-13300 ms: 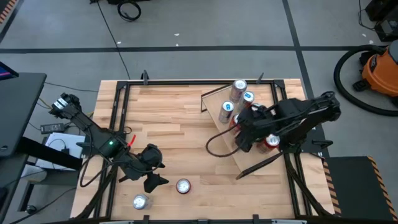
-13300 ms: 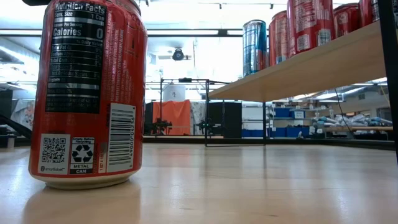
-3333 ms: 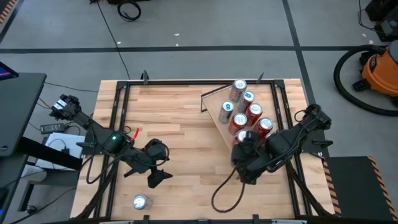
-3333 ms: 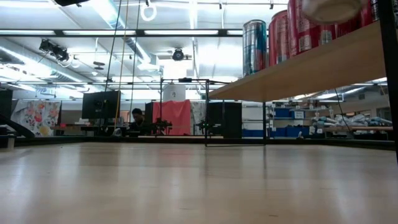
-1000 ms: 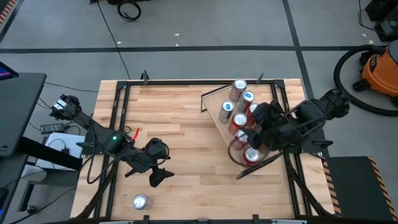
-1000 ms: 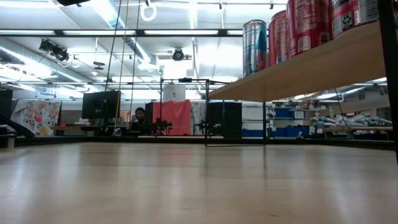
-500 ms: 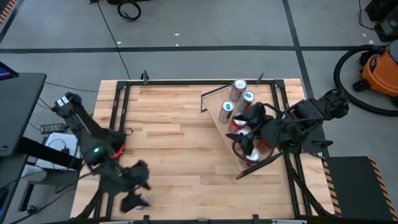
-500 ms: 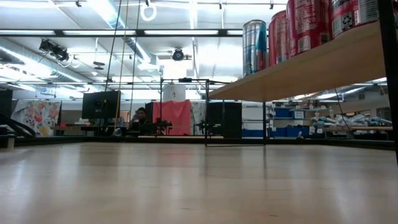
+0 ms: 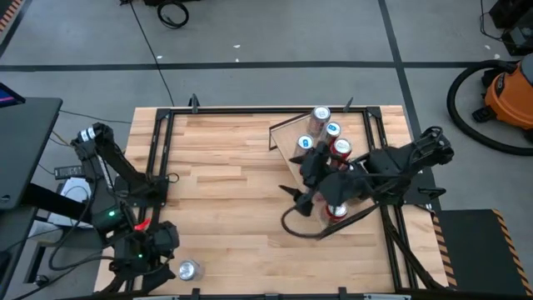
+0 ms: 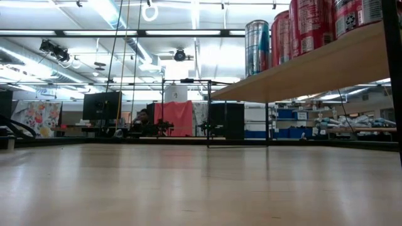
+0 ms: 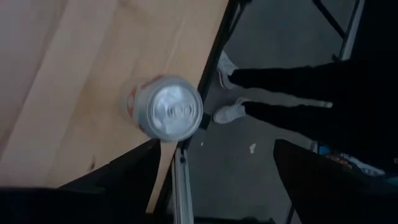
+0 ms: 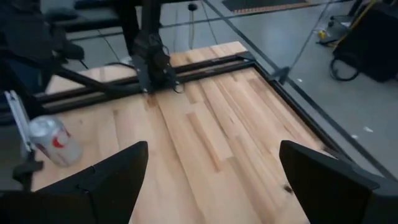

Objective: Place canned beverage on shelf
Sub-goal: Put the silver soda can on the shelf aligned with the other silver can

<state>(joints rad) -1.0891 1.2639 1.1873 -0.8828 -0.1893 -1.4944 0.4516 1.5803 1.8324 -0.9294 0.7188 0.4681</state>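
Note:
A silver-topped can (image 9: 187, 269) stands upright on the tabletop by the near left corner; it also shows in the left wrist view (image 11: 168, 109) and the right wrist view (image 12: 56, 140). My left gripper (image 9: 154, 248) hovers open just to its left, looking down on it (image 11: 214, 180). My right gripper (image 9: 301, 196) is open and empty (image 12: 214, 180) over the table's middle, beside the shelf (image 9: 287, 133). The shelf carries several upright cans (image 9: 336, 210), seen from below in the low view (image 10: 257, 37).
A person's legs and shoes (image 11: 261, 78) stand on the floor just past the table's edge near the silver can. Black frame rails (image 9: 158, 150) run along the table's sides. The shelf plank (image 10: 314, 66) overhangs the right of the table.
My left gripper has swung from the table's near middle toward the near left corner, ending beside the silver can. My right gripper has drawn away from the shelf's near end toward the table's middle, leaving a red can standing on the shelf.

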